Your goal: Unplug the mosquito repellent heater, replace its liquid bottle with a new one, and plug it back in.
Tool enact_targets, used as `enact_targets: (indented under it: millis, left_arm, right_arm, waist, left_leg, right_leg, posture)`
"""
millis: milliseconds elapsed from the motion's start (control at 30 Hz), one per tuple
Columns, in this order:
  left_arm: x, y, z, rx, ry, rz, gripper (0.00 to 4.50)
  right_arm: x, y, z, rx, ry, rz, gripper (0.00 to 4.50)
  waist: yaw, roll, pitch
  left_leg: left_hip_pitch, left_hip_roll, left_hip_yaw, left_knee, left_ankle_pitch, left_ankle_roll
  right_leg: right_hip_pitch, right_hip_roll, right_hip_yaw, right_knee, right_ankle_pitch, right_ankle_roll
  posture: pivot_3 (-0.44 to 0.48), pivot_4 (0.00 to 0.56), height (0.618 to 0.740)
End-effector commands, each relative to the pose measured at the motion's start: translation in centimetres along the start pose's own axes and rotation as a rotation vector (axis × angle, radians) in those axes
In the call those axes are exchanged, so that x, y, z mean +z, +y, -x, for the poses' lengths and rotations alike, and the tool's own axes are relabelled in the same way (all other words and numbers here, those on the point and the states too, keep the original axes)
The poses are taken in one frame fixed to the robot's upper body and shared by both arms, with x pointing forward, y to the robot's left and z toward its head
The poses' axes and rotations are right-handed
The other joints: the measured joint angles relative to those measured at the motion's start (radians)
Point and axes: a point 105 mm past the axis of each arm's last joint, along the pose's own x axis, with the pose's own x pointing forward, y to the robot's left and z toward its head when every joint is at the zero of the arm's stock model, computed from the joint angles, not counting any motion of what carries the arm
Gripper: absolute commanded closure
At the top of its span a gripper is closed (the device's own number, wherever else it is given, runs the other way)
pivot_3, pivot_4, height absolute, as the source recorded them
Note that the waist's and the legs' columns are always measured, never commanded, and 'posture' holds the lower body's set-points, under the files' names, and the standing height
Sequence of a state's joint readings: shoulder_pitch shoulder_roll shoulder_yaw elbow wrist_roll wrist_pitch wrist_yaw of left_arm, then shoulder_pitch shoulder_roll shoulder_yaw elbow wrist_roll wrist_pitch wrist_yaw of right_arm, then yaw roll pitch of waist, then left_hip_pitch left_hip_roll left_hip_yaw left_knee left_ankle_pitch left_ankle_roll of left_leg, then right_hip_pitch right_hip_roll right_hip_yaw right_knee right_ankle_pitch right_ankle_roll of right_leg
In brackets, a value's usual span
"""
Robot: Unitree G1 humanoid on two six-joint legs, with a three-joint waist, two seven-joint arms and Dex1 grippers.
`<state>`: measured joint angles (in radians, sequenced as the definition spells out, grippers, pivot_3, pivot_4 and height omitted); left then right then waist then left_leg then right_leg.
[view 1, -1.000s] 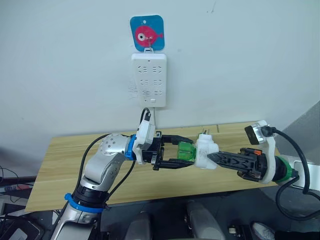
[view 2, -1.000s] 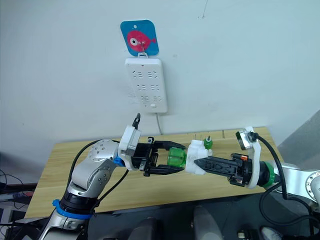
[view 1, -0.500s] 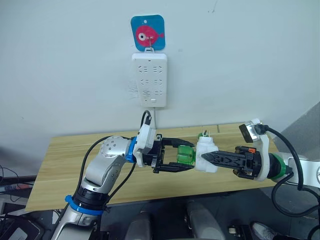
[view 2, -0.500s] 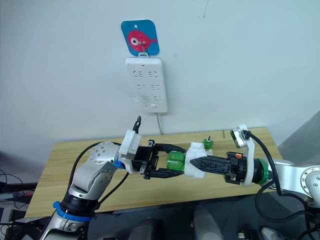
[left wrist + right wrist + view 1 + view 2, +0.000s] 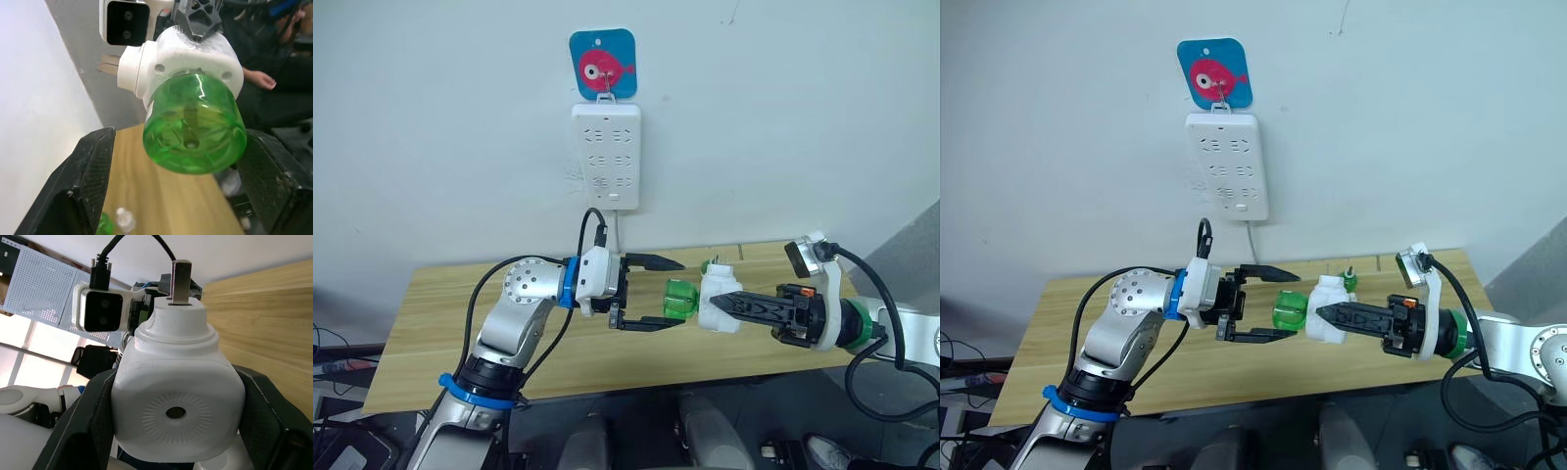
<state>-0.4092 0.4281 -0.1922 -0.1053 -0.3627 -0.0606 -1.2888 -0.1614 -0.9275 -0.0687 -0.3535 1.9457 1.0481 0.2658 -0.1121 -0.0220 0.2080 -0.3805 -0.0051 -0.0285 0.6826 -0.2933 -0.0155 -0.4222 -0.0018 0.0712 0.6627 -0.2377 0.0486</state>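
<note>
Bottle swap in hand. Right gripper (image 5: pixel 724 304) pinched the mosquito repellent heater (image 5: pixel 718 299) above the worktop (image 5: pixel 431 323), heater unplugged. Left gripper (image 5: pixel 671 294) stood spread — fingers either side of the green bottle (image 5: pixel 678 299), not touching (judging by the left wrist view). Next move calls for closing on the bottle and twisting. Thread joint hidden; bottle's fill level hard to judge.

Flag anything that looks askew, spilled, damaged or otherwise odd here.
Nothing stands out. The right gripper holds the mosquito repellent heater off the wall, green bottle attached and pointing at the open left gripper. No spill or damage shows on the table.
</note>
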Motion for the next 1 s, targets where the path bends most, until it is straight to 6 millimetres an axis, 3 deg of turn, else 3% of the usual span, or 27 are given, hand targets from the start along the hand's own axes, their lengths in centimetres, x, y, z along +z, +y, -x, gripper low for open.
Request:
enact_targets:
  millis: [33,300,533,767,900,1000]
  left_arm:
    - [0.7,0.1,-0.6,0.002,-0.026,-0.053,0.64]
    - [0.5,-0.7,-1.2,-0.052,-0.044,-0.025,0.64]
    - [0.2,-0.8,-1.7,-0.075,-0.033,0.016,2.23]
    - [0.4,-0.5,-1.6,-0.078,-0.033,0.008,2.23]
    - [0.4,-0.1,-1.6,-0.048,-0.035,0.002,2.23]
    - [0.3,0.0,-1.4,-0.029,-0.035,0.019,2.23]
  right_arm:
    - [0.1,0.7,0.0,0.027,-0.003,0.006,1.52]
    - [0.0,0.6,-0.1,0.012,0.011,0.008,1.52]
    - [-0.2,0.6,-0.2,0.004,0.015,0.009,1.52]
    - [-0.3,1.0,-0.1,0.008,0.019,0.028,1.52]
    - [-0.4,0.2,1.2,-0.096,0.033,0.031,0.14]
    - [-0.8,-0.7,2.7,-0.193,0.072,0.051,0.00]
  waist:
    - [0.000,0.000,0.000]
    - [0.000,0.000,0.000]
    - [0.000,0.000,0.000]
    - [0.000,0.000,0.000]
    - [0.000,0.000,0.000]
    - [0.002,0.000,0.000]
  left_leg:
    - [0.000,0.000,0.000,0.000,0.000,0.000]
    - [0.000,0.000,0.000,0.000,0.000,0.000]
    - [0.000,0.000,0.000,0.000,0.000,0.000]
    - [0.000,0.000,0.000,0.000,0.000,0.000]
    - [0.000,0.000,-0.001,0.000,0.000,0.000]
    - [0.000,0.000,0.000,0.000,0.000,0.000]
  right_leg:
    - [0.000,0.000,0.000,0.000,0.000,0.000]
    - [0.000,0.000,0.000,0.000,0.000,0.000]
    - [0.000,0.000,0.000,0.000,0.000,0.001]
    - [0.000,0.000,0.000,0.000,0.000,0.001]
    - [0.000,0.000,0.000,0.000,0.000,0.001]
    - [0.000,0.000,0.000,0.000,0.000,0.001]
  posture:
    - [-0.171,0.151,0.733]
    - [-0.171,0.151,0.733]
    - [-0.176,0.153,0.733]
    - [-0.176,0.153,0.733]
    - [-0.174,0.148,0.733]
    - [-0.174,0.148,0.733]
